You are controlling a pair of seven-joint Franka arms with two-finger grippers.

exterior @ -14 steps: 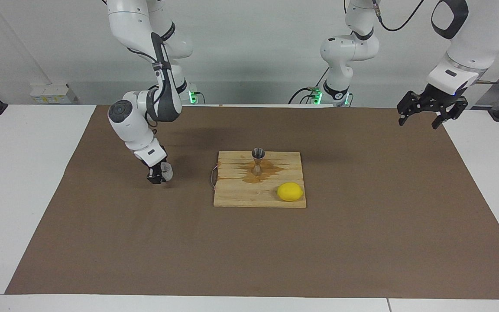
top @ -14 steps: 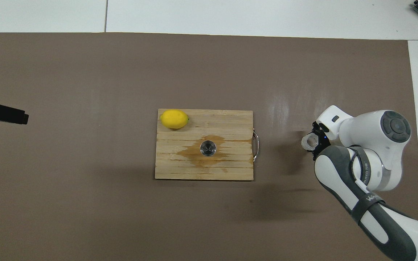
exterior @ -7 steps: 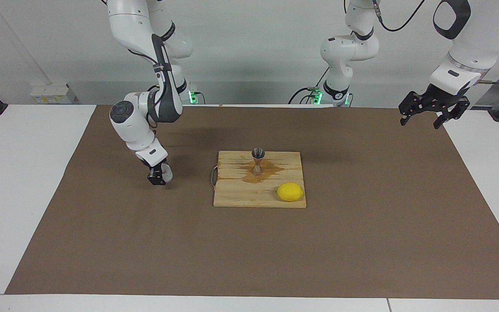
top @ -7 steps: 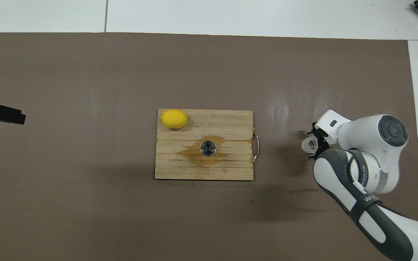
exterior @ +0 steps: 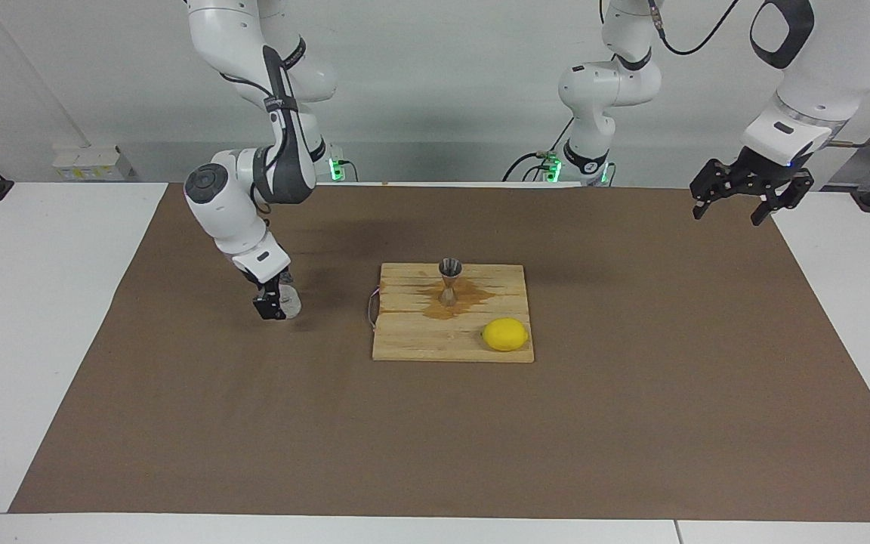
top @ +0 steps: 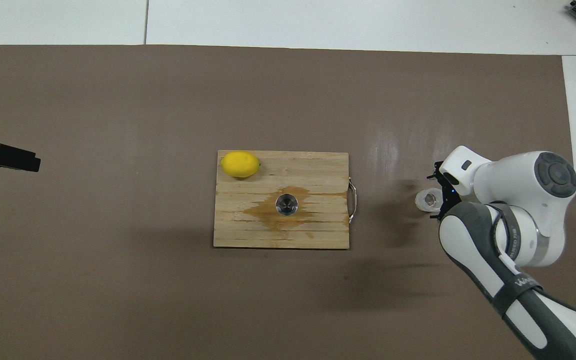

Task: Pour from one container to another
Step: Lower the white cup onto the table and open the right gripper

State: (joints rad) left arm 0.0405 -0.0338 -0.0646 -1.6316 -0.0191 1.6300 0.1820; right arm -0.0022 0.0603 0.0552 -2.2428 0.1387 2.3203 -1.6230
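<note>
My right gripper's fingers [exterior: 272,304] had just sprung wide off the clear cup [exterior: 289,303], leaving it upright on the desk mat toward the right arm's end, well apart from the jigger [exterior: 449,280] on the board [exterior: 420,344], pour done, while my left gripper [exterior: 745,193] waited open.

glossy white rounded arm shells with dark grey bands, grey round joint caps, black cables, black skeletal grippers below white wrists.
</note>
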